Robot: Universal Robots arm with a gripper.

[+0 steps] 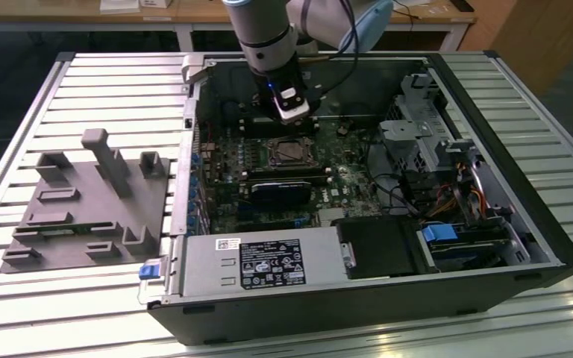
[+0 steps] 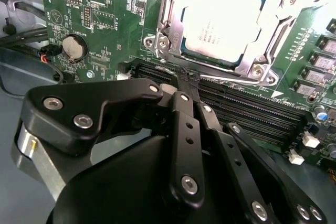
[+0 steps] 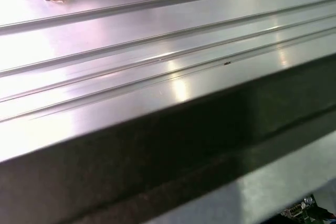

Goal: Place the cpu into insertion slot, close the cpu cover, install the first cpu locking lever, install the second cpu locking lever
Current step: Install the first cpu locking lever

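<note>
Slatted aluminium bench (image 1: 98,89) carries one open computer case (image 1: 366,313) toward the exterior view's right edge and one grey fixture (image 1: 87,201) near its left edge. Inside the case, one cpu (image 2: 223,19) lies seated in the insertion slot (image 1: 289,151), with one cpu cover (image 2: 169,22) lying down around it. One gripper (image 2: 189,80) hovers over the memory slots (image 2: 247,114) just beside, its fingers drawn together on nothing.

Second wrist view: cpu cover (image 2: 167,14) cut by the picture edge — claw (image 2: 181,83) hides part of the memory slots (image 2: 247,103).
</note>
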